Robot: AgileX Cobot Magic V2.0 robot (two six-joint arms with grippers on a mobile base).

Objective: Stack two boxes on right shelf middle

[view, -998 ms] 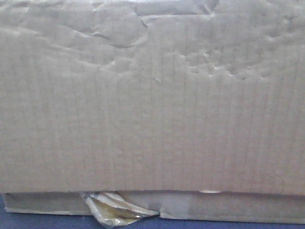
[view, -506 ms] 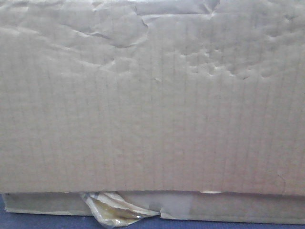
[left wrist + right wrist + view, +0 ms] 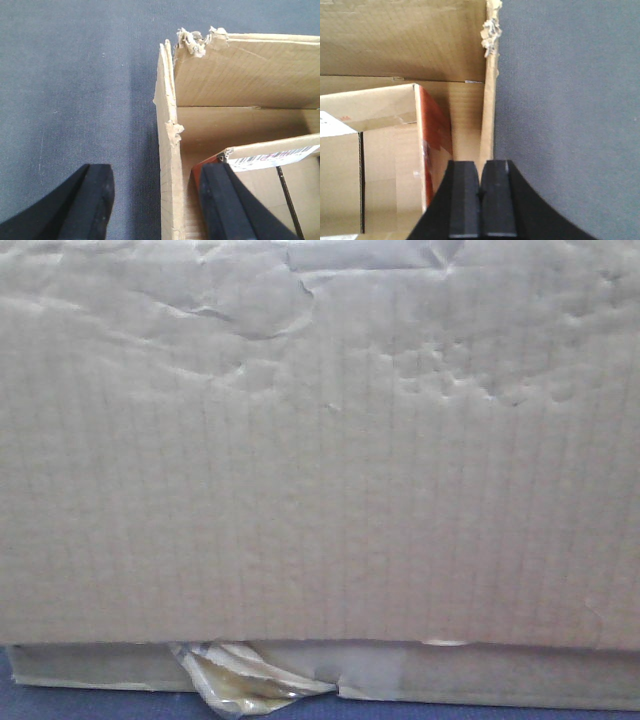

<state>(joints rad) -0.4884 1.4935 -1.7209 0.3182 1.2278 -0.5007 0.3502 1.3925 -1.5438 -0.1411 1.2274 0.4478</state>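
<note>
The large tan box [image 3: 320,490], its face dented and wrinkled, fills the front view. It sits on the thin flat box [image 3: 500,675], which has torn yellowish tape [image 3: 240,685]. My left gripper [image 3: 157,174] is open and straddles the large box's left wall [image 3: 167,145], with one finger outside and one inside. My right gripper [image 3: 480,167] is shut on the large box's right wall [image 3: 489,110]. The shelf is out of view.
A smaller cardboard carton with a red side and a barcode label sits inside the large box [image 3: 370,130], and also shows in the left wrist view [image 3: 275,150]. Grey-blue carpet lies outside both walls [image 3: 75,75] [image 3: 570,100]. A blue surface shows under the thin box [image 3: 100,708].
The large box's face has shifted very slightly in the front view. Nothing else has visibly changed.
</note>
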